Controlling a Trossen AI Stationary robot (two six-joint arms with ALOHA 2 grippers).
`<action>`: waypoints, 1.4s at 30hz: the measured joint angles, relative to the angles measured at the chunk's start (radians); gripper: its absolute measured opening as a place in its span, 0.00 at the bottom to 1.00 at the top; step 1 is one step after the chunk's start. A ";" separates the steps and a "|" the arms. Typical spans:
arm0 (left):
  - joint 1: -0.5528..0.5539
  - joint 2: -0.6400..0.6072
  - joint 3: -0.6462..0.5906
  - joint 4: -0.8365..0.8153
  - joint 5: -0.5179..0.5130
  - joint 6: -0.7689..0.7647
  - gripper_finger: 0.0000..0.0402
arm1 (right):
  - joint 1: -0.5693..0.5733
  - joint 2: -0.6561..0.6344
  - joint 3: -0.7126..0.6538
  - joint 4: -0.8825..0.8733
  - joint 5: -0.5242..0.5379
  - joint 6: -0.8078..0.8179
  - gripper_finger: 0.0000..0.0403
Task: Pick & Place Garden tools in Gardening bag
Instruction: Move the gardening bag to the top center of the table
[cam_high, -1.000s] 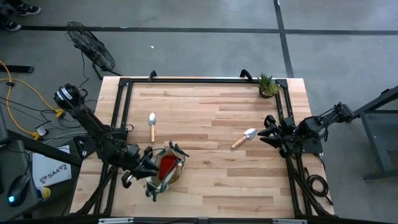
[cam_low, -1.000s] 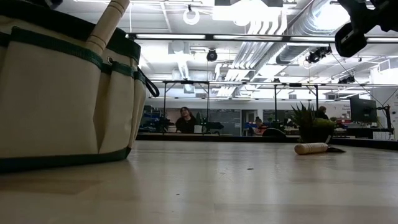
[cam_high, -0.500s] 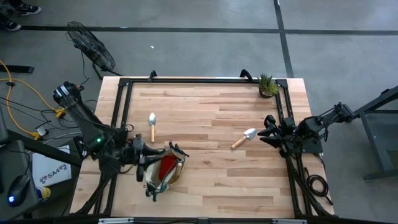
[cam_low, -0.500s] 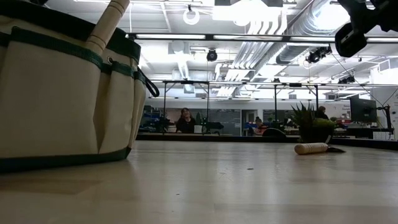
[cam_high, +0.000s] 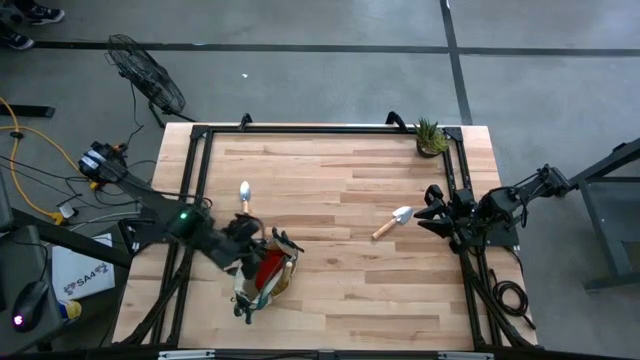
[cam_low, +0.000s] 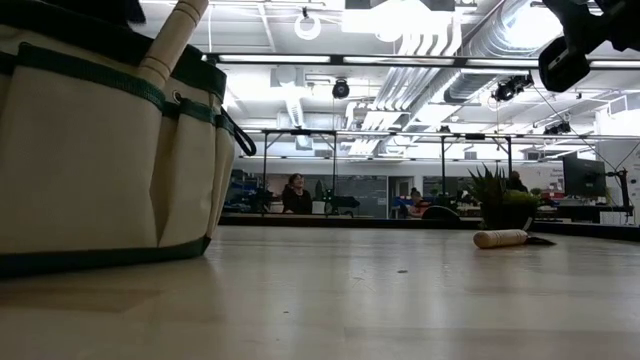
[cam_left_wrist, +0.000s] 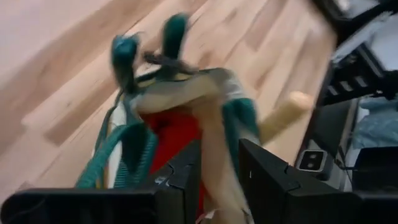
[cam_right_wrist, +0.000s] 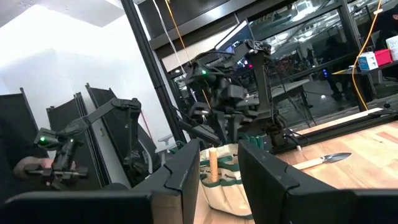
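The gardening bag (cam_high: 270, 280), beige with green trim, stands near the table's front left. It holds a red cloth (cam_left_wrist: 177, 130), green-handled pruners (cam_left_wrist: 124, 53) and a wooden handle (cam_low: 175, 40) that sticks up out of it. My left gripper (cam_high: 246, 244) hovers over the bag's far-left rim, slanting down, fingers (cam_left_wrist: 186, 180) a little apart with nothing held. One trowel (cam_high: 245, 203) lies flat just beyond the bag, another (cam_high: 393, 222) lies at mid-right. My right gripper (cam_high: 431, 210) waits open at the right edge, near that trowel's blade.
A small potted plant (cam_high: 430, 137) stands in the far right corner. A black frame rail (cam_high: 200, 160) runs along the table's left, far and right edges. Bare wood lies between the bag and the right trowel. People sit in the room beyond the table (cam_low: 296, 192).
My left gripper has sunk and swung from the bag's left side toward the table's far edge and a little right, turning and tipping as it went; it now hangs over the bag's far-left rim. Its finger gap looks unchanged. The bag and both trowels have kept still.
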 joint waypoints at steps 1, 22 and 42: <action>0.019 0.010 0.000 -0.002 0.021 -0.006 0.26 | 0.000 0.000 0.000 0.000 0.000 0.000 0.26; 0.110 0.015 0.196 -0.431 0.085 0.184 0.26 | 0.000 0.000 0.000 0.000 0.000 0.000 0.26; 0.254 0.154 0.196 -0.369 0.228 0.286 0.68 | 0.000 0.000 0.000 0.000 0.000 0.000 0.26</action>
